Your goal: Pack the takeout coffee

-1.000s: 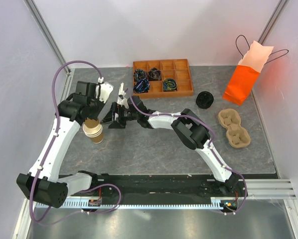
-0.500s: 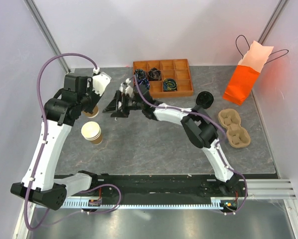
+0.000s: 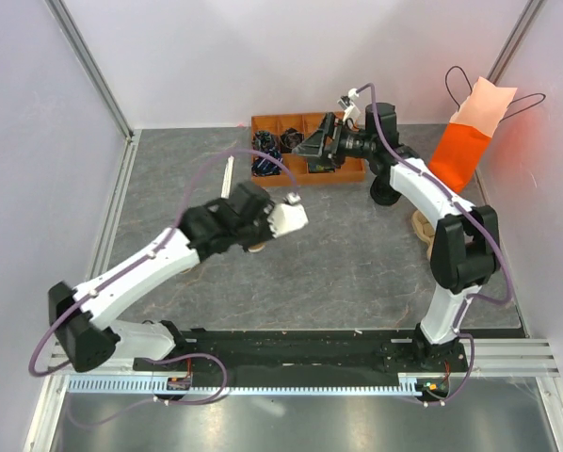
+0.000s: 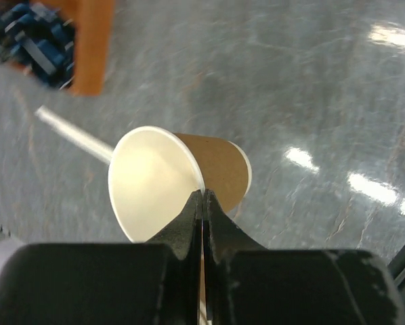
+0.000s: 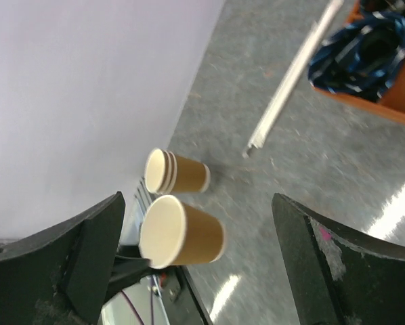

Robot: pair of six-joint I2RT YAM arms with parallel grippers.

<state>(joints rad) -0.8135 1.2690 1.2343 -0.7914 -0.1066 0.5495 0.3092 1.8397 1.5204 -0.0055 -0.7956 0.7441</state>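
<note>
The left gripper point(image 4: 202, 196) has pulled one cup point(image 4: 212, 169) off the stack point(image 5: 177, 172) and carried it toward table centre. Its jaws are pinched together on the cup's rim wall. The right gripper point(image 3: 310, 151), jaws spread wide and empty, has swung away over the wooden tray point(image 3: 263, 121). The cup has no lid, so packing likely cannot start yet.

Left arm point(image 3: 145, 271) slants toward two o'clock, left fingers point(image 4: 185, 227) pinching a paper cup point(image 4: 216, 169); right arm point(image 3: 421, 186) arcs toward eleven o'clock, right fingers point(image 5: 87, 264) spread wide.
</note>
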